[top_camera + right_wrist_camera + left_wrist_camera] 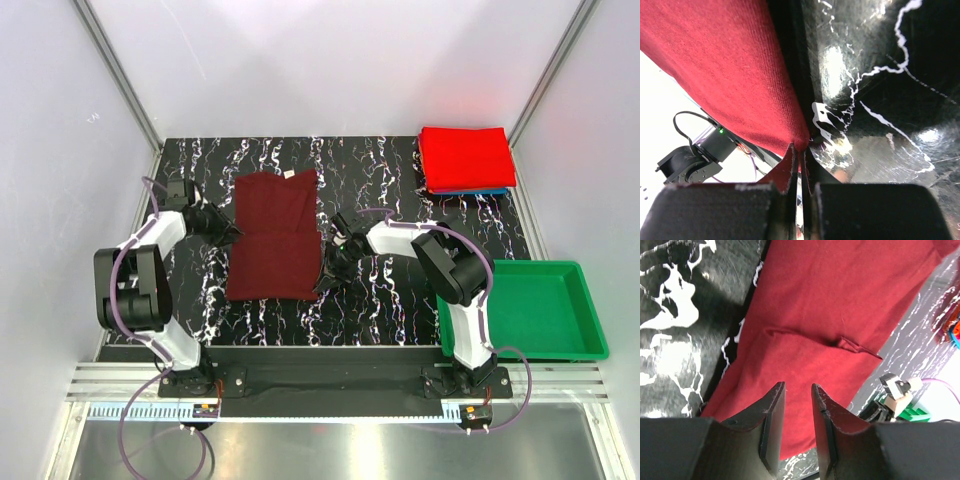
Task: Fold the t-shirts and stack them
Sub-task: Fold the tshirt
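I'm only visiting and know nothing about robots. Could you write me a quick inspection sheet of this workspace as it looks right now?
Surface: black marbled tabletop, no spills seen.
Job's things: maroon t-shirt lying mid-table, partly folded; folded red t-shirt at the far right, on a blue t-shirt showing only an edge.
Clutter: green tray at the near right, nothing in it.
Grippers: left gripper over the maroon shirt, jaws apart, holding nothing; right gripper pinching that shirt's edge.
Cables: purple cables looped along both arms, none on the cloth.
Surroundings: white walls.
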